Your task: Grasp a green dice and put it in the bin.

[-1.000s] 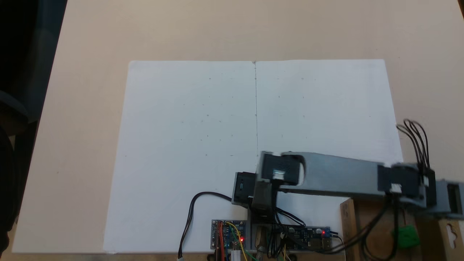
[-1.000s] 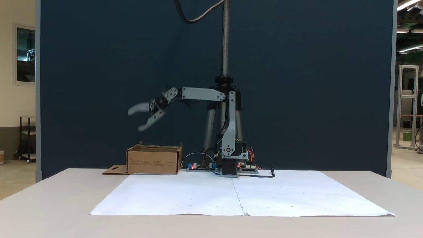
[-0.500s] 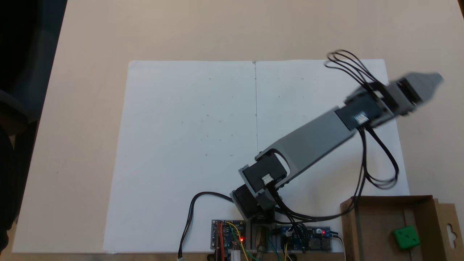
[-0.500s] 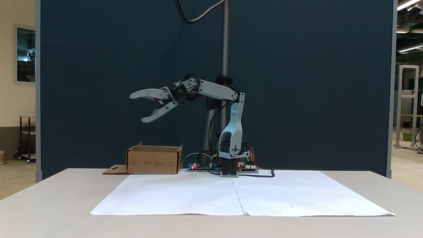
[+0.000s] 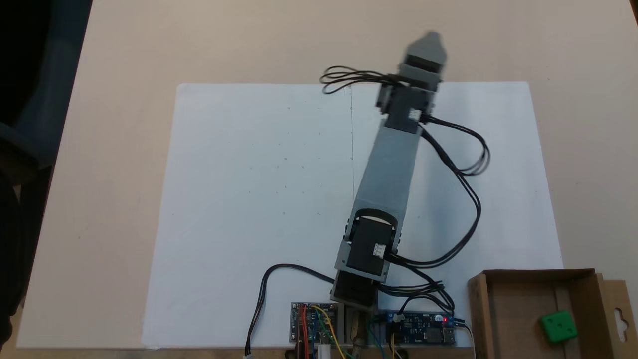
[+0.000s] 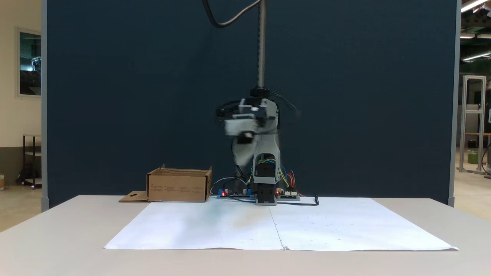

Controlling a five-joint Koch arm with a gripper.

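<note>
The green dice (image 5: 558, 327) is sitting inside the bin (image 5: 511, 319), down on the cardboard floor toward the side with the flap, and you can make out a couple of dark pips on its top face. From the side-on fixed view the bin (image 6: 178, 186) is just a low brown box with its keyhole flap (image 6: 134, 197) lying flat on the tabletop (image 6: 57, 234), and the dice is hidden behind the wall there. The box sits off the corner of the big white paper sheet (image 5: 259, 199), right beside the little circuit boards (image 5: 421, 333) with their red lights on at the arm's base. The arm (image 5: 391, 164) is stretched out across the paper, well away from the bin, with loops of black cable (image 5: 468, 199) hanging off it. The tool (image 5: 427, 46) is out past the far edge of the paper over bare tabletop, nothing in it as far as I can see. It's smeared with blur in both fixed views, but the jaws are partly apart.
</note>
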